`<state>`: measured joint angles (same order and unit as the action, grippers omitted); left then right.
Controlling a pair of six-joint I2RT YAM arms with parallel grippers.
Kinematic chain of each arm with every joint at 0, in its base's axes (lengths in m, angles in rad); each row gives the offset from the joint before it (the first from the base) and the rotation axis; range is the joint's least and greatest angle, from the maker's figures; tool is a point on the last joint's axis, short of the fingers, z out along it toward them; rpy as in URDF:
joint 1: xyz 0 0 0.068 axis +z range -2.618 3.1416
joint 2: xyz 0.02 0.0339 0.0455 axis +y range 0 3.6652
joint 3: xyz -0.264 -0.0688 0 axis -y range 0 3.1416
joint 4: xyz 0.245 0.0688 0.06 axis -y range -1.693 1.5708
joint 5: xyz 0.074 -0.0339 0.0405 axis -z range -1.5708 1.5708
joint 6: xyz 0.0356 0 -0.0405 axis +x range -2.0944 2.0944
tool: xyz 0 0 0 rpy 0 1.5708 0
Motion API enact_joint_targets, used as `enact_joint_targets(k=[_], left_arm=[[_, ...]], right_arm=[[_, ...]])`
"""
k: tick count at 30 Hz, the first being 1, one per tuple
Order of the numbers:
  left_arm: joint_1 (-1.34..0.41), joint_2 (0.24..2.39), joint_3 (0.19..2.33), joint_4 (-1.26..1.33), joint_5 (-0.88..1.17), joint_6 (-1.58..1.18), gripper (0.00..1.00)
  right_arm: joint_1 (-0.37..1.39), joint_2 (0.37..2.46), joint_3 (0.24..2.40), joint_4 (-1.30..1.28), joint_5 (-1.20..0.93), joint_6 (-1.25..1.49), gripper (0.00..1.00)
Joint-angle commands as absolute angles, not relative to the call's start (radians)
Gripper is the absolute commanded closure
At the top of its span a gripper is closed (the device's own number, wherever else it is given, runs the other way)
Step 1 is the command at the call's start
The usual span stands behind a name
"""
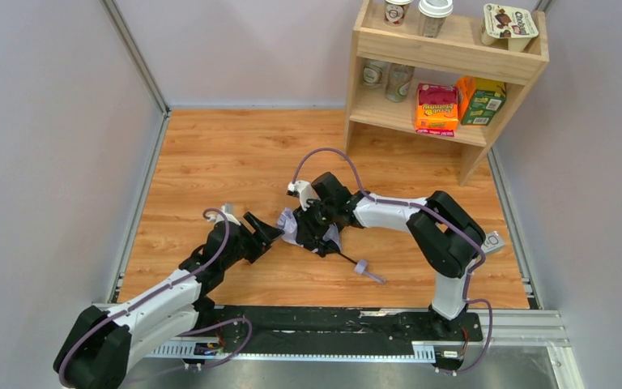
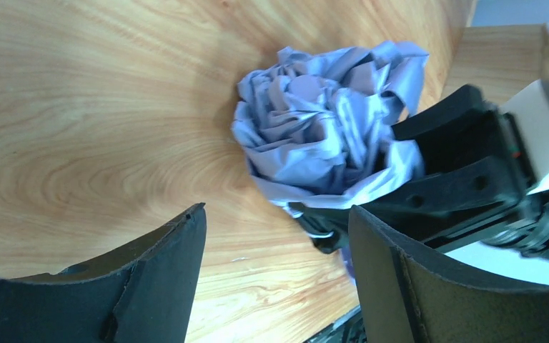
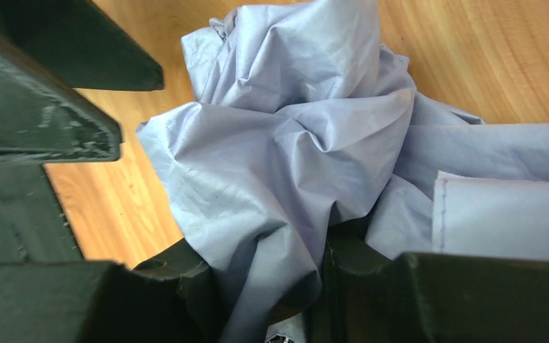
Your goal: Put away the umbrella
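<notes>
Clearly, the right gripper (image 3: pixel 314 289) is closed on a fold of the umbrella (image 3: pixel 293 143). In its wrist view the pale lavender fabric is pinched between the two dark fingers and swells out above them in a crumpled bunch. In the left wrist view this bunch looks like a loose rosette lying on the wooden table (image 2: pixel 78 107), with the right arm's black fingers at its near side. The left gripper (image 2: pixel 279 286) stands wide with nothing between its fingers, just beside the bunch but not touching it. In the top view the thin black shaft (image 1: pixel 342 257) runs out from under the right gripper towards the near edge of the table. It ends in a small lavender handle with a wrist strap.

As I judge it, the canopy is collapsed and gathered, but not rolled tight, and I see no strap closed around it. The umbrella lies on the table, well apart from the shelf (image 1: pixel 445 73), so the tidying, fastening and storing are not yet done.
</notes>
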<state>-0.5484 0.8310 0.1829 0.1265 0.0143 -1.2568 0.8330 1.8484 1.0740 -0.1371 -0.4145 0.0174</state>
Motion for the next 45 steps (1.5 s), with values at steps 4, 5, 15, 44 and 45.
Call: enact_joint_targets(k=[4, 5, 15, 44, 45], left_arm=[[-0.549, 0.955, 0.163, 0.414, 0.041, -1.212, 0.21], [-0.549, 1.006, 0.169, 0.484, 0.060, -1.206, 0.21], [-0.560, 1.290, 0.199, 0.627, 0.003, -1.250, 0.20], [-0.568, 1.341, 0.166, 0.582, -0.046, -1.335, 1.00], [-0.569, 1.339, 0.167, 0.575, -0.045, -1.348, 1.00]], right_arm=[[0.785, 1.979, 1.063, -0.267, -0.722, 0.034, 1.00], [0.778, 1.991, 1.071, -0.265, -0.742, 0.040, 1.00], [0.739, 2.054, 1.143, -0.307, -0.905, 0.028, 1.00], [0.981, 1.687, 1.207, -0.506, 0.057, 0.061, 0.06], [1.014, 1.701, 1.204, -0.491, 0.116, 0.051, 0.04]])
